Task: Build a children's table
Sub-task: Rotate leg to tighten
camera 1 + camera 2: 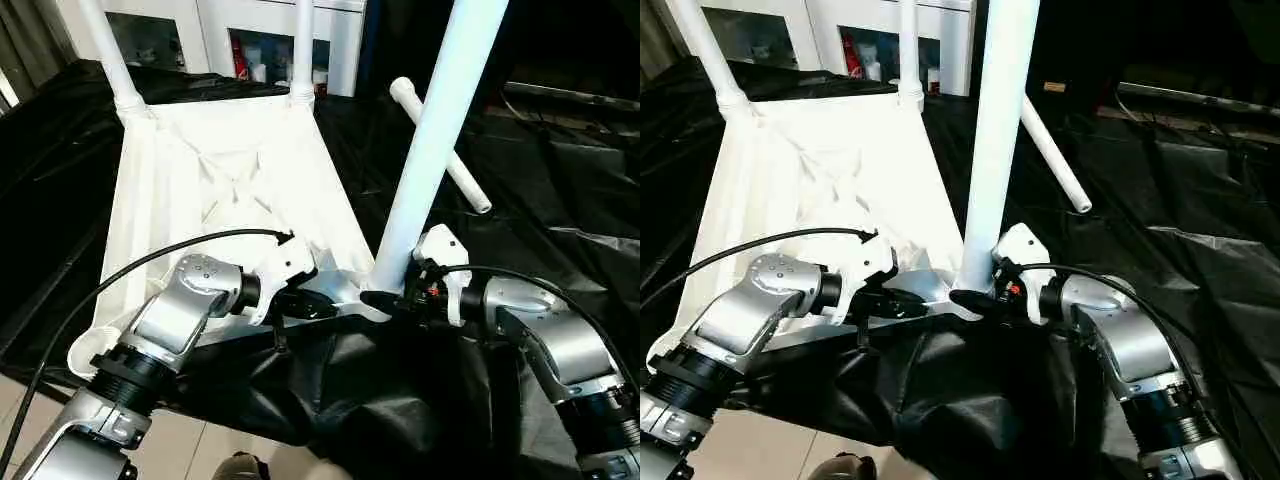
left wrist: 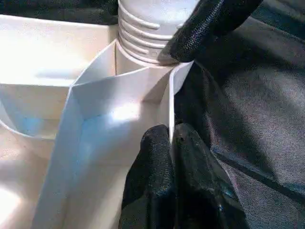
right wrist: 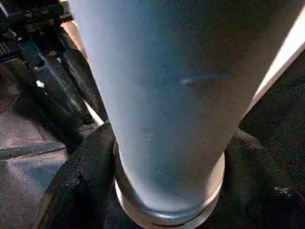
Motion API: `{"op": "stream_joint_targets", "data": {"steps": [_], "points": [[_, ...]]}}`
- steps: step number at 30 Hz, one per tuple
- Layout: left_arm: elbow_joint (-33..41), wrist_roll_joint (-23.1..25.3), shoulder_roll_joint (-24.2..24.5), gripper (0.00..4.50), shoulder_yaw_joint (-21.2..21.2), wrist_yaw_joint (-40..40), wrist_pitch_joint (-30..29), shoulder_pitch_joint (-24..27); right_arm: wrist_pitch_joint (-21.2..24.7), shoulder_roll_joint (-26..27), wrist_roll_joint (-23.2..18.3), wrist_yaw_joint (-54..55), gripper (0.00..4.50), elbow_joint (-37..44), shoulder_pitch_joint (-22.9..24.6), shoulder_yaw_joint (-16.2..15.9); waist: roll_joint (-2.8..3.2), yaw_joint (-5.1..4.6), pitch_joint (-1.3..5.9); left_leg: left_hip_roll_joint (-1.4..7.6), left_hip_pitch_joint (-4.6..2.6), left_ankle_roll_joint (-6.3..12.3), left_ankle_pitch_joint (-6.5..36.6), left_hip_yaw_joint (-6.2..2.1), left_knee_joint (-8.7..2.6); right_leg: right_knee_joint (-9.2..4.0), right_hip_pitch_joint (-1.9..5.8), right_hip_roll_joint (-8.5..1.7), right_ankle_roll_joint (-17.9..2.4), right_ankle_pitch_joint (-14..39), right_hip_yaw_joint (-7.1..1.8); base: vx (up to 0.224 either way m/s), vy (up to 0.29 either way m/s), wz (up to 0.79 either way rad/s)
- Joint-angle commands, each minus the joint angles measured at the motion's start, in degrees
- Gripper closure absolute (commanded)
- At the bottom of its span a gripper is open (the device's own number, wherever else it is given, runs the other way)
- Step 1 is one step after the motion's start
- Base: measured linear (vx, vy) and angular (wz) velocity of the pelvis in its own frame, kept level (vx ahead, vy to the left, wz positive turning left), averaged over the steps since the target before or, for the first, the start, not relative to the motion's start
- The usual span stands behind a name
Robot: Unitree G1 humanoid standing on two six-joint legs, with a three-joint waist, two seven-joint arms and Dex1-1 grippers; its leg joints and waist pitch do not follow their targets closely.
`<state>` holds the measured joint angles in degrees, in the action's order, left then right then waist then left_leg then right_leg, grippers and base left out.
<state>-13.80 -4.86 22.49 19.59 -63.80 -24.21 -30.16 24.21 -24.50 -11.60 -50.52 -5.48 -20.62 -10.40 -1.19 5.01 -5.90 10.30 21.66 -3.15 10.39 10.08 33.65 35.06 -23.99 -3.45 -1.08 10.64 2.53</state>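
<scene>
Tabletop point(image 1: 230, 190) lies upside down, centre-left of frame, on black sheet point(image 1: 560, 200); two legs stand in its far corners, upper left. Third leg point(image 1: 425, 150) stands in near corner socket, centre; right gripper point(image 1: 408, 298) fingers around its base. Left gripper point(image 1: 318, 306) clamped tight on tabletop rim beside it. Fourth leg point(image 1: 445, 148) lies loose, upper right. Step: seating third leg; next probably push/twist it home, then fetch the fourth. No readable writing.

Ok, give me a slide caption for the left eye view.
Right tool around the base of the upright leg at the tabletop corner; left tool pinches the rim; spare leg behind.
</scene>
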Motion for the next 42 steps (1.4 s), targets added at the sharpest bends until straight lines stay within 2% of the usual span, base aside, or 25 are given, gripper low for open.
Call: {"op": "stream_joint_targets", "data": {"steps": [1, 3, 4, 5, 7, 8, 9, 10, 12, 13, 15, 16, 20, 22, 24, 27, 30, 31, 33, 34, 35, 37, 39, 40, 42], "points": [[-0.23, -1.08, -2.5, 4.5, -0.92, 2.37, -0.32, -1.65, 0.1, 2.33, 1.32, 5.34, 1.74, -3.65, 0.12, 1.16, -0.5, -0.2, 3.71, 2.66, -0.67, 3.98, 6.23, -0.6, -3.76, -3.72, 3.34, -4.6, -13.19, 7.1, -2.81, 0.0, 0.0, 0.0], [-1.19, -0.65, -3.19, 4.5, -1.3, 3.93, -0.53, -2.12, 0.15, 3.27, 1.79, 7.5, 1.74, -4.75, -0.05, 1.75, -0.54, -0.36, 3.38, 2.53, -0.74, 3.05, 8.1, -0.55, -3.95, -4.3, 3.09, -4.58, -12.69, 10.83, -2.79, 0.0, 0.0, 0.0], [-6.29, 1.26, -6.54, 4.5, -3.27, 11.96, -1.11, -4.74, 1.37, 7.24, 3.26, 16.37, 1.74, -8.5, -1.34, 4.07, -0.51, -0.48, 3.33, 2.45, -0.75, 2.14, 8.61, -0.62, -4.02, -4.43, 3.14, -4.57, -11.82, 13.23, -2.8, 0.0, 0.0, 0.0], [-8.31, 1.91, -7.91, 4.5, -3.89, 14.89, -1.65, -5.86, 2.41, 9.18, 3.55, 20.28, 1.74, -10.01, -2.06, 5.24, -0.52, -0.69, 3.19, 2.37, -1.03, 1.22, 10.53, -0.69, -4.17, -4.92, 2.88, -4.61, -11.24, 16.58, -2.79, 0.0, 0.0, 0.0], [-13.1, 3.1, -11.75, 4.5, -5.92, 23.47, -3.07, -8.57, 4.53, 14.11, 3.87, 29.5, 1.74, -13.37, -3.89, 7.94, -0.52, -0.92, 3.32, 2.15, -0.98, 0.08, 10.93, -0.86, -4.25, -5.18, 3.03, -4.73, -10.34, 19.19, -2.72, 0.0, 0.0, 0.0], [-13.1, 3.1, -11.75, 4.5, -5.92, 23.47, -3.07, -8.57, 4.53, 14.11, 3.87, 29.5, 1.74, -13.37, -3.89, 7.94, -0.62, -1.1, 3.35, 2.15, -1.09, -0.21, 11.24, -0.83, -4.26, -5.25, 2.86, -4.59, -9.69, 19.37, -2.83, 0.0, 0.0, 0.0], [-16.9, 4.72, -14.89, 4.5, -5.94, 29.35, -3.16, -10.73, 4.53, 19.16, 3.36, 36.16, 1.74, -16.64, -5.78, 9.61, -0.59, -1.07, 3.41, 2.2, -1.09, -0.14, 11.01, -0.93, -4.28, -5.15, 3.01, -4.64, -9.58, 18.9, -2.82, 0.0, 0.0, 0.0], [-17.96, 5.61, -15.66, 4.5, -5.42, 30.93, -2.84, -11.32, 4.12, 20.68, 3.1, 37.6, 1.74, -17.64, -6.37, 9.85, -0.2, -1.11, 3.36, 2.2, -1.2, -0.16, 11.35, -0.84, -4.32, -5.3, 2.56, -4.63, -9.74, 18.42, -2.93, 0.0, 0.0, 0.0], [-19.99, 5.35, -17.84, 4.5, -5.5, 32.27, -2.47, -12.31, 2.3, 23.3, 3.52, 39.72, 1.74, -19.94, -7.7, 9.4, -0.37, -1.1, 3.49, 2.19, -1.22, -0.16, 11.31, -0.86, -4.35, -5.26, 2.78, -4.59, -9.57, 17.12, -2.9, 0.0, 0.0, 0.0], [-21.38, 5.26, -19.02, 4.5, -5.37, 32.47, -1.78, -13.1, 0.69, 24.82, 4.32, 40.88, 1.74, -21.33, -8.66, 8.84, -0.37, -1.16, 3.5, 2.2, -0.88, -0.03, 10.51, -0.94, -4.43, -4.99, 3.04, -4.58, -9.81, 14.85, -2.85, 0.0, 0.0, 0.0], [-21.75, 5.52, -19.23, 4.5, -5.12, 32.42, -1.31, -13.35, 0.1, 25.39, 4.44, 41.19, 1.74, -21.62, -9.0, 8.9, -0.41, -1.28, 3.39, 2.19, -0.94, 0.21, 11.32, -0.92, -4.54, -5.07, 3.01, -4.55, -9.64, 14.66, -2.79, 0.0, 0.0, 0.0], [-22.32, 5.74, -19.37, 4.5, -4.96, 32.36, -0.68, -13.64, -0.36, 25.92, 4.57, 41.43, 1.19, -21.81, -9.37, 9.23, -0.43, -1.25, 3.4, 2.16, -0.99, 0.47, 11.57, -0.9, -4.52, -5.14, 3.04, -4.6, -9.4, 14.72, -2.84, 0.0, 0.0, 0.0], [-22.64, 5.81, -19.22, 4.5, -4.71, 31.74, -0.24, -13.82, -1.23, 26.0, 4.75, 40.81, 0.84, -21.27, -9.54, 9.13, -0.53, -1.4, 3.18, 2.22, -0.77, 0.93, 12.7, -1.06, -4.81, -5.35, 3.11, -4.69, -8.6, 17.22, -2.82, 0.0, 0.0, 0.0], [-22.55, 5.79, -18.1, 4.5, -4.33, 29.37, 1.64, -13.54, -3.28, 24.3, 5.58, 37.89, 0.6, -19.2, -9.73, 8.02, -0.56, -1.54, 3.11, 2.21, -0.75, 0.83, 13.55, -1.11, -4.87, -5.54, 3.02, -4.68, -8.08, 18.87, -2.83, 0.0, 0.0, 0.0], [-21.41, 5.53, -16.87, 4.5, -3.85, 26.72, 2.36, -12.7, -3.53, 22.17, 5.21, 35.04, 0.56, -17.14, -9.46, 7.72, -0.51, -1.62, 3.17, 2.27, -0.63, 0.9, 13.38, -1.25, -4.96, -5.54, 3.15, -4.7, -7.61, 19.13, -2.78, 0.0, 0.0, 0.0], [-19.64, 5.09, -15.23, 4.5, -3.07, 23.03, 2.92, -11.39, -3.0, 19.17, 4.55, 30.79, 0.56, -14.49, -8.73, 7.27, -0.64, -1.51, 3.3, 2.2, -0.64, 1.9, 11.18, -0.93, -4.7, -5.42, 3.19, -4.61, -8.02, 16.68, -2.96, 0.0, 0.0, 0.0], [-17.08, 4.48, -12.38, 4.5, -1.84, 17.62, 4.84, -9.37, -0.57, 14.49, 3.15, 24.16, 0.56, -10.81, -7.31, 6.6, -0.77, -1.43, 3.56, 2.23, -0.18, 3.5, 7.35, -0.94, -4.48, -4.66, 3.72, -4.56, -9.55, 10.29, -2.85, 0.0, 0.0, 0.0], [-16.0, 4.07, -11.26, 4.5, -1.35, 15.31, 5.83, -8.58, 0.02, 12.57, 2.96, 21.62, 0.56, -9.59, -6.75, 6.0, -0.41, -1.24, 3.64, 2.28, -0.38, 3.99, 6.6, -0.91, -4.29, -4.46, 3.58, -4.5, -10.14, 8.3, -2.8, 0.0, 0.0, 0.0], [-13.36, 2.79, -9.21, 4.5, -0.76, 11.3, 5.6, -7.11, 0.73, 8.88, 2.58, 16.35, 0.56, -7.2, -5.55, 4.47, -0.42, -1.25, 3.75, 2.35, -0.35, 4.68, 5.49, -0.8, -4.14, -4.0, 3.72, -4.42, -11.78, 4.8, -2.8, 0.0, 0.0, 0.0], [-13.23, 2.73, -9.12, 4.5, -0.75, 11.12, 5.54, -7.05, 0.76, 8.72, 2.56, 16.11, 0.56, -7.09, -5.49, 4.4, -0.41, -1.21, 3.61, 2.56, -0.59, 5.15, 5.48, -0.68, -4.16, -4.01, 3.48, -4.44, -12.68, 3.73, -2.86, 0.0, 0.0, 0.0], [-11.39, 1.65, -7.94, 4.5, -0.49, 8.19, 6.3, -6.05, 1.39, 6.48, 1.98, 12.42, 0.56, -5.44, -4.63, 3.08, -0.32, -1.19, 3.69, 2.41, -0.51, 5.25, 5.75, -0.7, -4.1, -3.94, 3.66, -4.42, -13.3, 3.6, -2.77, 0.0, 0.0, 0.0], [-7.92, -0.3, -5.47, 4.5, 0.05, 2.55, 6.71, -4.32, 1.77, 2.39, 1.22, 5.99, 0.56, -2.54, -2.97, 0.8, -0.3, -0.94, 3.46, 2.74, -0.63, 5.42, 6.67, -0.69, -4.2, -4.0, 3.65, -4.56, -13.27, 4.47, -2.84, 0.0, 0.0, 0.0], [-5.59, -0.83, -3.27, 4.5, 0.84, -0.99, 6.05, -3.28, 1.84, 0.73, 0.57, 3.42, 0.56, -1.48, -2.46, 0.64, -0.32, -0.95, 3.38, 2.8, -0.68, 5.2, 7.47, -0.67, -4.34, -4.08, 3.51, -4.57, -13.38, 6.14, -2.84, 0.0, 0.0, 0.0], [-4.46, -0.93, -2.11, 4.5, 1.03, -2.38, 5.62, -2.77, 1.76, 0.2, 0.02, 2.35, 0.56, -1.19, -2.55, 0.94, -0.2, -0.89, 3.23, 2.85, -0.93, 4.89, 8.6, -0.53, -4.38, -4.46, 3.14, -4.58, -13.32, 8.23, -2.92, 0.0, 0.0, 0.0], [-3.61, -1.2, -1.41, 4.5, 0.94, -3.11, 5.41, -2.31, 2.06, -0.6, -0.41, 0.71, 0.56, -0.65, -2.5, 0.77, -0.33, -0.81, 3.2, 2.94, -0.85, 4.17, 8.97, -0.64, -4.49, -4.44, 3.21, -4.67, -13.06, 9.82, -2.92, 0.0, 0.0, 0.0]]}}
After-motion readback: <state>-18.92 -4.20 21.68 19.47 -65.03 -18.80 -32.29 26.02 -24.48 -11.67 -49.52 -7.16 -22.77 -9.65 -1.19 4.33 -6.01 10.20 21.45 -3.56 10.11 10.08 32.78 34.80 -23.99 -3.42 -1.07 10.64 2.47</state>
